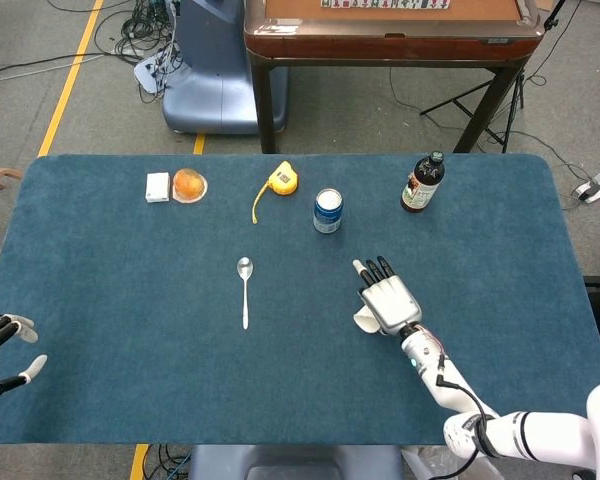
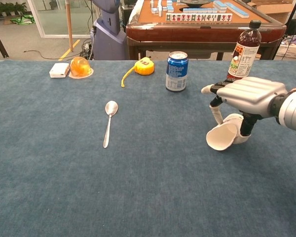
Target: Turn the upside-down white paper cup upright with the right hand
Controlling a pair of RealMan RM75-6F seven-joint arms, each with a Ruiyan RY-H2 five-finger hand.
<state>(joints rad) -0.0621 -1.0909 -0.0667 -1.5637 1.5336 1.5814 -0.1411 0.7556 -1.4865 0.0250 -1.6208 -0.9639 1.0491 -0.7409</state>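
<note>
While the white paper cup (image 2: 223,136) is held tilted at the table's right, mouth facing left and rim apparently touching the blue cloth, it is gripped by the right hand (image 2: 246,94). If squeezed, the thin wall could buckle and slip free. The left hand (image 1: 0,345) is seen idle with fingers spread.

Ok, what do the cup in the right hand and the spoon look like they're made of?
The cup looks like thin white paper with a matte finish: its open mouth appears squashed out of round where the right hand holds it. The spoon looks like polished metal, silvery with bright glints on its bowl, though shiny plastic can't be ruled out.
</note>
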